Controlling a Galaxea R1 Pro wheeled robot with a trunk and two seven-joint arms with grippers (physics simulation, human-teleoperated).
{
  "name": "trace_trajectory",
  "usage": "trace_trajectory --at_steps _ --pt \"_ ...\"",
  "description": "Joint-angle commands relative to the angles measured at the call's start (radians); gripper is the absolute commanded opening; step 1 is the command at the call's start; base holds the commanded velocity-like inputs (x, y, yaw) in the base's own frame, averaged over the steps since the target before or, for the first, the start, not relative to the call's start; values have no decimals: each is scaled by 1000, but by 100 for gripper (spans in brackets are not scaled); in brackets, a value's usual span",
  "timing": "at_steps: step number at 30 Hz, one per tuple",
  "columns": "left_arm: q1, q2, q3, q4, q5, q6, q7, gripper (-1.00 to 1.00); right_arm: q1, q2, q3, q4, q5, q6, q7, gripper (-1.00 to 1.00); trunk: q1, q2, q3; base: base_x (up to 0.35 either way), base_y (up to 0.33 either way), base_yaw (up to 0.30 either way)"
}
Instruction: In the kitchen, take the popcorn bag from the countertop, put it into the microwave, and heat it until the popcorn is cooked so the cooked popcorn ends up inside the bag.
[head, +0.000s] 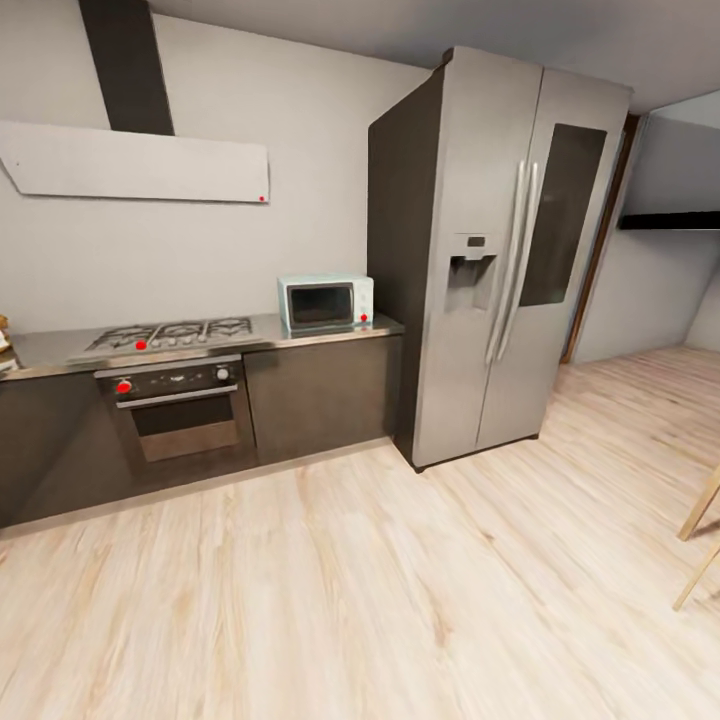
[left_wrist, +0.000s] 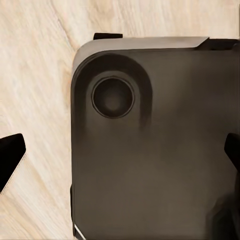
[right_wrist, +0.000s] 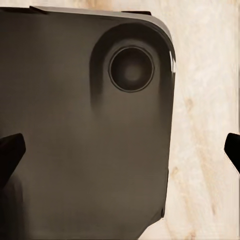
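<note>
Fingertips (left_wrist: 11, 159) of the left gripper (left_wrist: 122, 157) are black wedges at opposite edges of its wrist view, jaws spread wide and holding nothing. The right gripper (right_wrist: 122, 152) matches it, its dark fingertips (right_wrist: 10, 155) far apart with nothing between them. Below each gripper lies the robot's base (left_wrist: 160, 150), a smooth dark panel with rounded corners and a round sunken socket, over the pale wood-grain floor (head: 400, 600).

From the head view, the microwave (head: 325, 302) is a small pale-blue box with a dark glass door and a red dot on its side panel. It sits at the right end of the grey glossy countertop (head: 50, 350), just beside the tall steel fridge (head: 500, 250). On the same countertop, a gas hob (head: 170, 335) with dark grates tops a built-in oven (head: 180, 405). Dark cabinet fronts (head: 320, 400) run underneath. A flat pale hood (head: 135, 162) hangs on the grey wall above the hob.
</note>
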Motion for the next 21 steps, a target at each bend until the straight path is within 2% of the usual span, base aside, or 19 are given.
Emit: trace_trajectory --at_steps 1,9,21 --pt "0 0 1 0 2 -2 1 100 0 -1 1 0 0 -4 0 100 1 0 -1 329 0 0" --pt "0 0 1 0 2 -2 1 100 0 -2 -5 0 -7 -5 -1 100 1 0 -1 329 -14 0" --pt "0 0 1 0 2 -1 1 100 0 -1 -5 0 -5 3 0 100 1 0 -1 329 -105 0"
